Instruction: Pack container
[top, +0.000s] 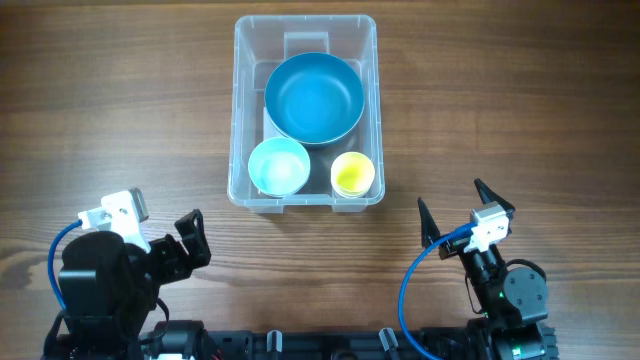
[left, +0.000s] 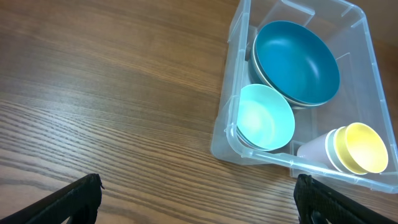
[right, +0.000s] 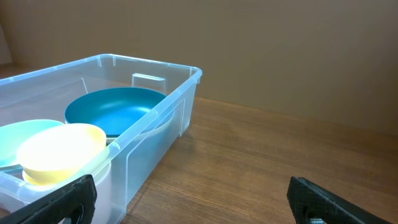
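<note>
Wood-grain table (top: 100, 100) from overhead, with the container (top: 252, 70) sitting in the far middle, well apart from both arms. Inside it a big teal bowl (top: 314, 97) fills the far part, a light blue bowl (top: 279, 166) sits at the near left and a yellow cup (top: 352, 173) at the near right. The left gripper (top: 155, 235) is down at the near left and the right gripper (top: 450, 200) at the near right. Both have their jaws spread wide with nothing between them.

Left wrist view: the two dark fingers poke in at the bottom corners, far apart, only bare table between them. The container is off to the right, and the yellow cup looks nested in a whitish one, leaning toward the near wall.

Right wrist view: same deal — fingers in the bottom corners, wide apart, gripping nothing. The container is on the left, its clear wall closest, with the teal bowl seen through it and the yellow cup right up front.
</note>
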